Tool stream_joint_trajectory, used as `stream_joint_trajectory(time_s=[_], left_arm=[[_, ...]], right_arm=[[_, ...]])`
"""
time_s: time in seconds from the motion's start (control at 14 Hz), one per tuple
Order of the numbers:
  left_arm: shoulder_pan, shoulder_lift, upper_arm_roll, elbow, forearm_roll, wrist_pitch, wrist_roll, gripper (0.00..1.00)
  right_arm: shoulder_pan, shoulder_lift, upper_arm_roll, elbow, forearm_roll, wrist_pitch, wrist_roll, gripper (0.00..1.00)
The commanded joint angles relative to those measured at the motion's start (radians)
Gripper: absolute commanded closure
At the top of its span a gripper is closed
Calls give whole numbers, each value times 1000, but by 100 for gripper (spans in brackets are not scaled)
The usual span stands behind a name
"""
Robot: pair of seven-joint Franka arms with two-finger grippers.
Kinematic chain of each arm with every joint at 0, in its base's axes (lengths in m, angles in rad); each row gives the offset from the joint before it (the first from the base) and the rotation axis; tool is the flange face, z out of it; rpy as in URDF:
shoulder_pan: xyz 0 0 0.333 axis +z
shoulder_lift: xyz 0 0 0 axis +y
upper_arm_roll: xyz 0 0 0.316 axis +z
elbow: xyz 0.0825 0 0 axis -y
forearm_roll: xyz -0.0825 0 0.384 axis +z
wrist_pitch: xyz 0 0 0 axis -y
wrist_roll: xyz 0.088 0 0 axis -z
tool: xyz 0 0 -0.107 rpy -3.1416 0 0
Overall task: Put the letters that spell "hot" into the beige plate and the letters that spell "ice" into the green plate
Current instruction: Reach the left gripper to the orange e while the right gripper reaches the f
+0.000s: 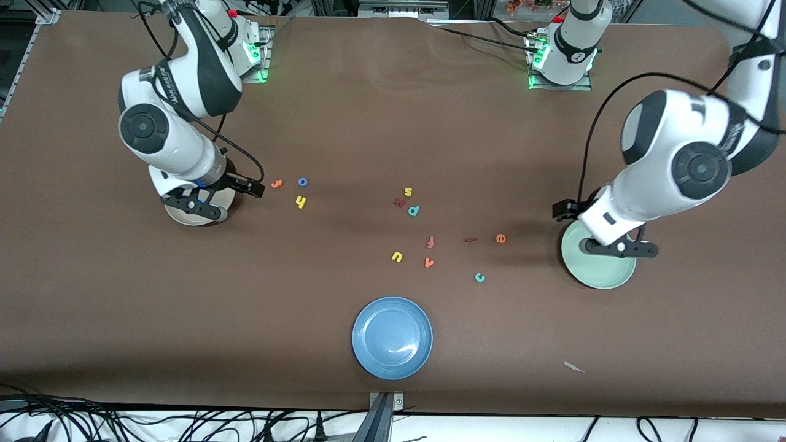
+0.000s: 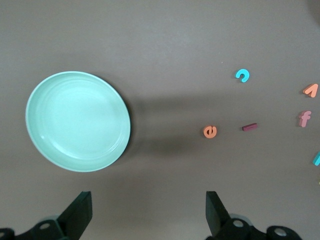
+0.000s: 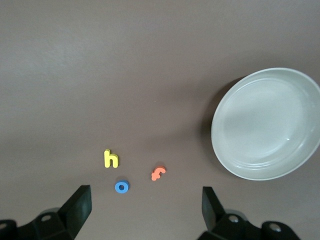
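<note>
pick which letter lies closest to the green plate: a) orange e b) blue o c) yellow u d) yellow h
a: the orange e lies on the table just beside the green plate, toward the middle of the table, while the other three letters sit much farther toward the right arm's end.

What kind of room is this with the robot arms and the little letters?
Probably a robot lab. Two white arms are bolted to a table with a brown cover, cables trail along its edge, and foam letters like the yellow h lie beside a beige plate for sorting practice.
</note>
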Motion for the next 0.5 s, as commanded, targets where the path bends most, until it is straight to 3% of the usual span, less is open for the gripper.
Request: stream_joint_trajectory(time_s=[0.0,0.43], left_arm=[[-19,45,3,15,-25,39,-10,0],[-54,93,-2,-79,-67,245,-36,0]], right_arm=[[4,-2,-1,-52,-20,52,26,2],[4,15,-1,-72,-20,70,29,2]])
